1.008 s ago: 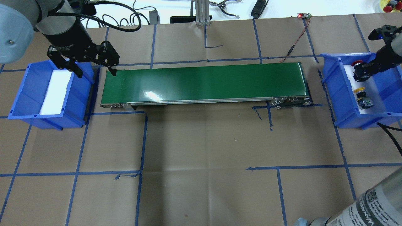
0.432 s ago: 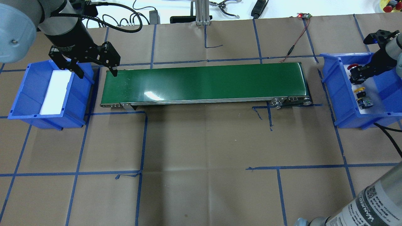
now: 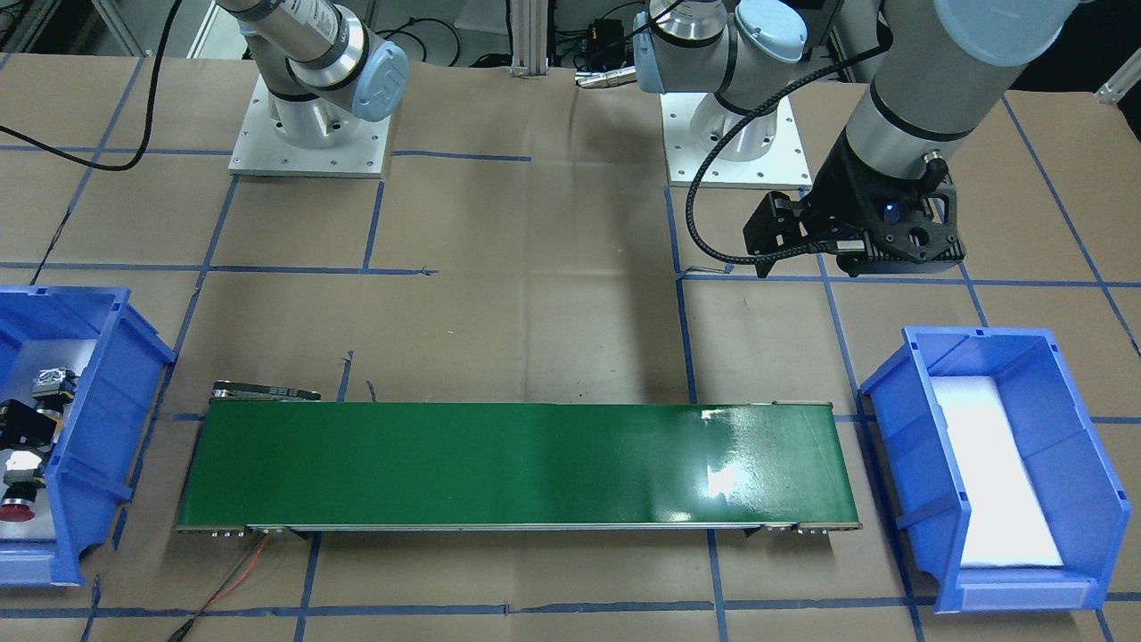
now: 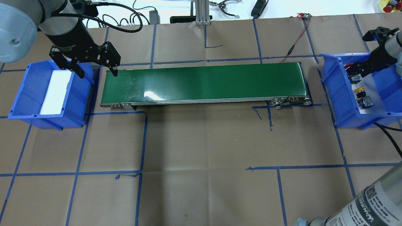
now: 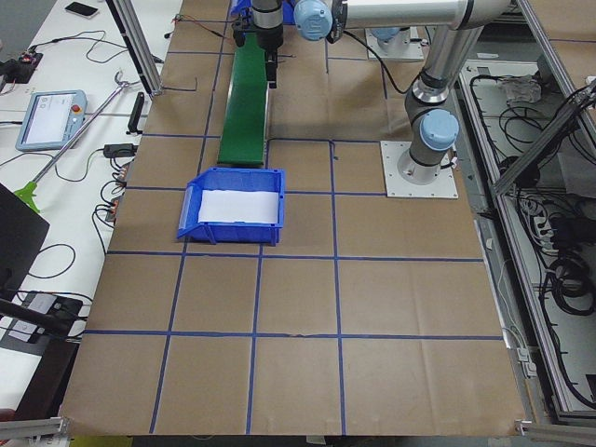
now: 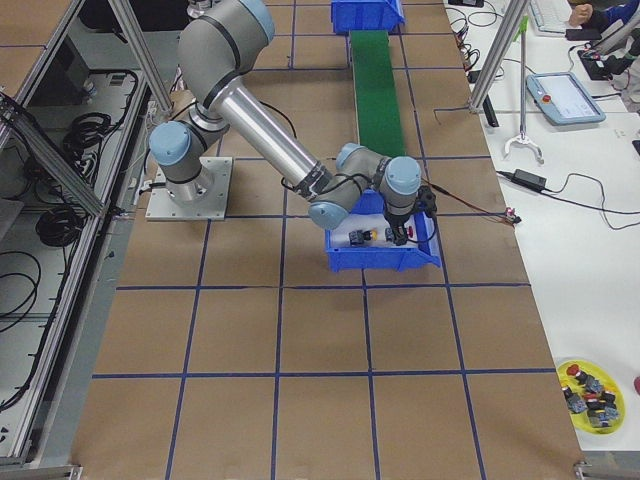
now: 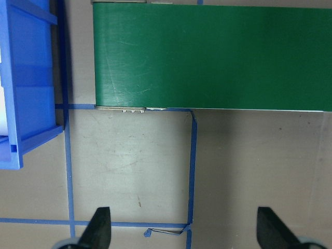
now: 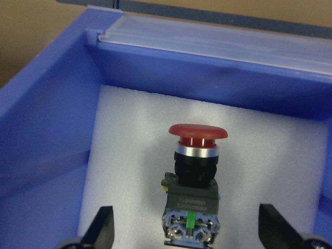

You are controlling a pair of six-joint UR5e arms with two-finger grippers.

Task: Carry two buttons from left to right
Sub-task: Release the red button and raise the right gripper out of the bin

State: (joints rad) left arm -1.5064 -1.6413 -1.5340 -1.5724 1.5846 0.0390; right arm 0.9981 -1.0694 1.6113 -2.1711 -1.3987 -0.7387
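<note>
The red button (image 8: 197,171) lies on white foam in the right blue bin (image 8: 52,129), red cap pointing away from the wrist camera and grey block nearest it. My right gripper (image 8: 189,231) is open, one finger on each side of the button without touching it. In the overhead view the right gripper (image 4: 356,71) is low in the bin (image 4: 333,84), and the yellow button (image 4: 360,91) lies just beside it. The red cap also shows in the front view (image 3: 16,511). My left gripper (image 4: 94,67) is open and empty, between the left bin and the belt's left end.
The green conveyor belt (image 4: 204,81) runs between the bins. The left blue bin (image 4: 19,94) holds only a white foam pad (image 4: 56,91). A thin red wire (image 4: 298,37) trails off behind the belt's right end. Blue tape lines cross the brown table cover.
My right gripper has opened in the right bin, over the red button. The left gripper has barely moved.
</note>
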